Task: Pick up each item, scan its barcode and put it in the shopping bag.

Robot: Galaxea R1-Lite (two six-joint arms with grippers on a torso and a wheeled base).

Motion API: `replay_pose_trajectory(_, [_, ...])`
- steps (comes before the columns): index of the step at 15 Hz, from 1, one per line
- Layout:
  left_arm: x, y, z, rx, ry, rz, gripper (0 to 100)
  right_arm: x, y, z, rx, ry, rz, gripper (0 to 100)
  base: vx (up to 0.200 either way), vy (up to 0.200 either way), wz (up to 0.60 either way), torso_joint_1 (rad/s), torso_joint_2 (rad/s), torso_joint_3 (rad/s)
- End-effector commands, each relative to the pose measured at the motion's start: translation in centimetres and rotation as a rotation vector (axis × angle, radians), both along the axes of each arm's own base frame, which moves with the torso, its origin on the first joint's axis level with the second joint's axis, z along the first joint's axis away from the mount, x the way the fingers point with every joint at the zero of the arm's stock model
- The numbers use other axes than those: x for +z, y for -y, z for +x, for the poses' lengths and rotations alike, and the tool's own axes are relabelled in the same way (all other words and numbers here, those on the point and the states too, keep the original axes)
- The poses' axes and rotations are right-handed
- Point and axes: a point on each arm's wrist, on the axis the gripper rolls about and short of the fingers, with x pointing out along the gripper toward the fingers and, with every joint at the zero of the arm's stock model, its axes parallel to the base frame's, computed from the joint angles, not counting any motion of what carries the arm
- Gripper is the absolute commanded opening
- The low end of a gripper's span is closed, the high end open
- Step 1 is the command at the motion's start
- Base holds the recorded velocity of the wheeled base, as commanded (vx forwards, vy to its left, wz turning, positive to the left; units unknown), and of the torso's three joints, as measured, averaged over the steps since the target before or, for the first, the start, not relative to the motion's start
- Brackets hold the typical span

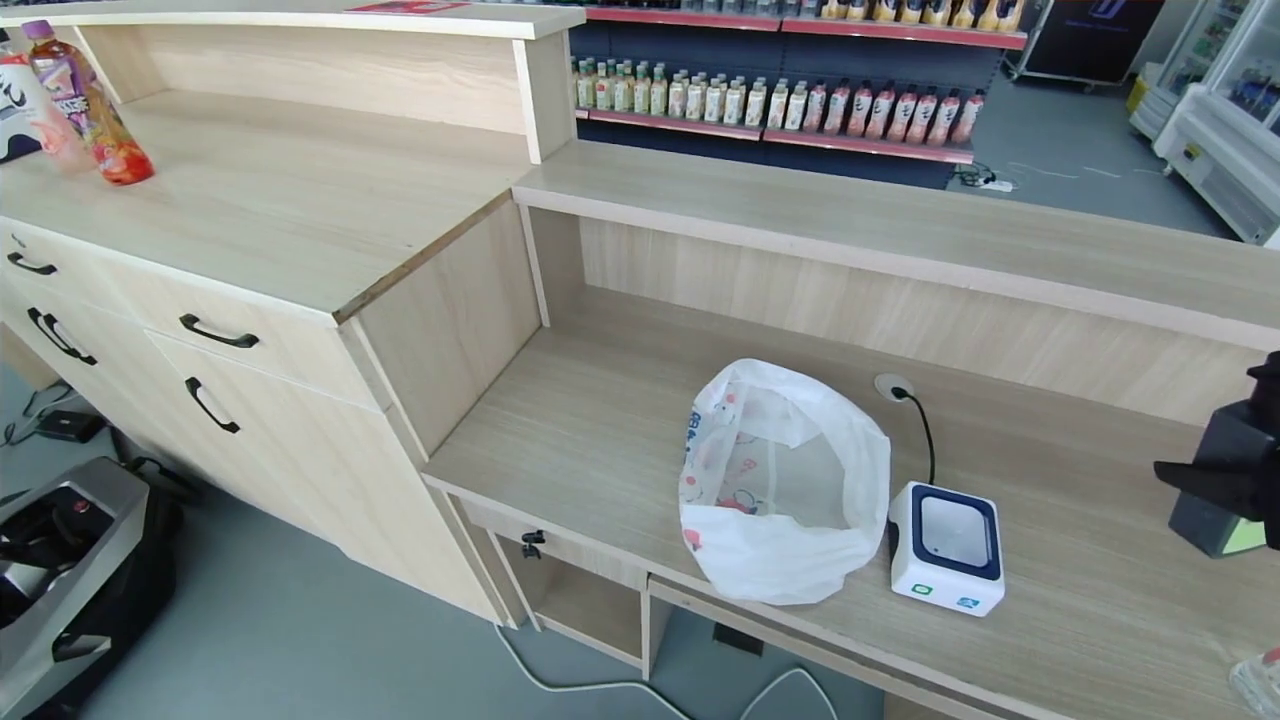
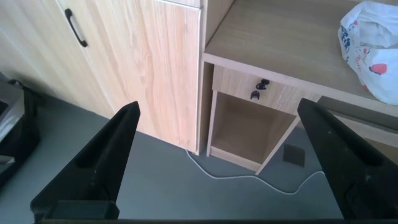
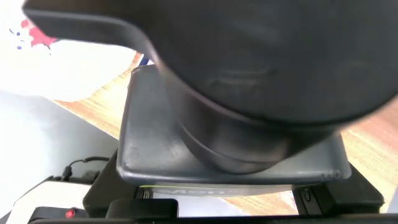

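The right gripper [image 1: 1215,487] looks clamped on a grey box [image 1: 1215,435]. Its wrist view puts a dark blurred shape before the box. It hangs over the counter [image 1: 620,420], right of the scanner [image 1: 946,548] and bag [image 1: 785,490]. The left wrist view shows the left gripper [image 2: 219,109] spread wide above the floor [image 2: 174,180].

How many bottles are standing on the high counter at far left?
2. A purple-capped bottle of reddish drink stands near the high counter's left end; a pale pink bottle stands beside it, at the head view's edge. More may be cut off beyond that edge.
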Motion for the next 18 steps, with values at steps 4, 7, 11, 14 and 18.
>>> replay_pose_trajectory(4, [0.0,0.0,0.0,0.001,0.000,-0.001,100,-2.5,0.5,5.6,0.104,-0.141,-0.097,0,0.000,0.000,0.00,0.000,0.00,0.000])
replay_pose_trajectory(7, [0.0,0.0,0.0,0.001,0.000,-0.001,100,-4.4,-0.6,7.2,0.168,-0.156,-0.103,0,0.000,0.000,0.00,0.000,0.00,0.000])
replay_pose_trajectory(11, [0.0,0.0,0.0,0.001,0.000,-0.001,100,-6.8,-1.7,8.8,0.218,-0.161,-0.105,0,0.000,0.000,0.00,0.000,0.00,0.000])
replay_pose_trajectory(14, [0.0,0.0,0.0,0.001,0.000,0.001,100,-8.2,-2.8,9.9,0.256,-0.106,-0.113,0,0.000,0.000,0.00,0.000,0.00,0.000])
replay_pose_trajectory(18, [0.0,0.0,0.0,0.001,0.000,-0.001,100,-9.3,-3.6,10.2,0.293,-0.123,-0.114,0,0.000,0.000,0.00,0.000,0.00,0.000])
